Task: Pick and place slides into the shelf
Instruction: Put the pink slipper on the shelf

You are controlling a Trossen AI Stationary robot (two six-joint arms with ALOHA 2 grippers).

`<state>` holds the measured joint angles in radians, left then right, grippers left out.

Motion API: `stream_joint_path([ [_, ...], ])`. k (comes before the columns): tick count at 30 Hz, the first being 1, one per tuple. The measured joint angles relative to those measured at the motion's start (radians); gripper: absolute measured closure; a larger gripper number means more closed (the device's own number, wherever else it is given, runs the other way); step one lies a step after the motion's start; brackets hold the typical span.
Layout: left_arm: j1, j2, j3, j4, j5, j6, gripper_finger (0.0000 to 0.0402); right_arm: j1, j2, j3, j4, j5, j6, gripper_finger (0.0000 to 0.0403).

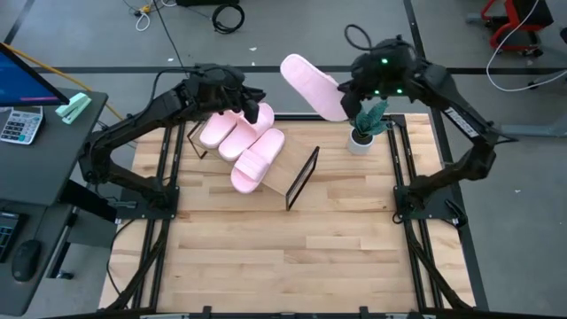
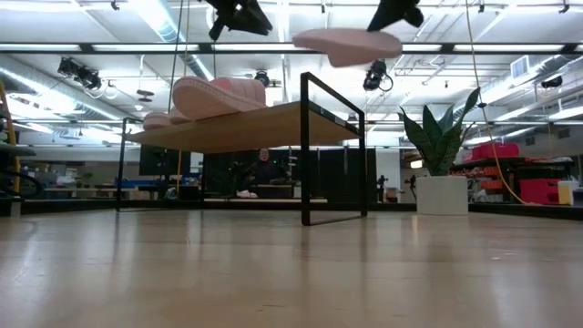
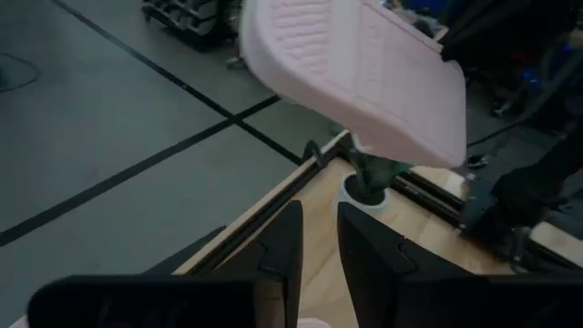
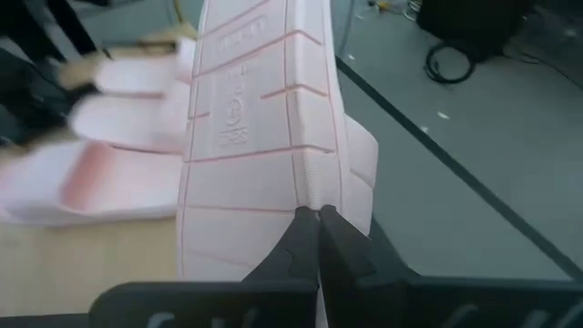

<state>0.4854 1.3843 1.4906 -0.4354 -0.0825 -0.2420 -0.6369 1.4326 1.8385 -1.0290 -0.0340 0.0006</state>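
From the low view we are looking across the bare counter at the shelf, seeing its plank from beneath with the nearest resting slide lying flat on top; the high view and the right wrist view are showing us that three slides are sitting there side by side, long axes slanting from the counter's near left toward its far right, across the shelf's length. The left hand is hovering just above their far ends, its fingers standing slightly parted with nothing between them. Beyond the shelf's right end, the right hand is pinching shut on the edge of the fourth slide, carrying it in the air level, its long axis running from the hand toward the far left. A potted plant is standing under that hand at the counter's far right corner. In the room behind, a person is sitting.
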Motion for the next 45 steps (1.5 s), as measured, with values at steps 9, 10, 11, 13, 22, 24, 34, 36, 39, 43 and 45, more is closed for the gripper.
stream_joint_path([
  [9,0.088,-0.033,0.0,0.032,0.44,-0.011,0.0326,0.0,-0.091,0.0,-0.045,-0.152,0.086,0.0402],
  [10,0.092,-0.033,0.0,0.04,0.491,-0.013,0.0325,0.001,-0.099,0.0,-0.056,-0.168,0.092,0.0402],
  [11,0.094,-0.033,0.0,0.048,0.537,-0.013,0.0323,0.009,-0.107,0.0,-0.067,-0.177,0.096,0.0402],
  [13,0.095,-0.033,0.0,0.064,0.617,-0.007,0.032,0.032,-0.124,0.0,-0.091,-0.186,0.105,0.0402],
  [22,0.101,-0.033,0.0,0.065,0.72,0.014,0.0293,0.166,-0.192,0.0,-0.076,-0.26,0.223,0.0402],
  [24,0.106,-0.029,0.0,0.056,0.731,-0.016,0.0285,0.202,-0.198,0.0,-0.051,-0.259,0.242,0.0402],
  [34,0.123,-0.027,0.0,0.044,0.721,-0.053,0.0248,0.337,-0.164,0.0,-0.031,-0.207,0.232,0.0402],
  [36,0.123,-0.027,0.0,0.044,0.714,-0.054,0.0244,0.349,-0.158,0.0,-0.037,-0.205,0.216,0.0403],
  [39,0.122,-0.027,0.0,0.053,0.704,-0.054,0.0244,0.359,-0.156,0.0,-0.074,-0.204,0.198,0.0403],
  [43,0.116,-0.027,0.0,0.063,0.7,-0.053,0.025,0.359,-0.156,0.0,-0.115,-0.202,0.182,0.0403],
  [45,0.116,-0.027,0.0,0.064,0.7,-0.052,0.0252,0.359,-0.156,-0.001,-0.126,-0.203,0.181,0.0403],
])
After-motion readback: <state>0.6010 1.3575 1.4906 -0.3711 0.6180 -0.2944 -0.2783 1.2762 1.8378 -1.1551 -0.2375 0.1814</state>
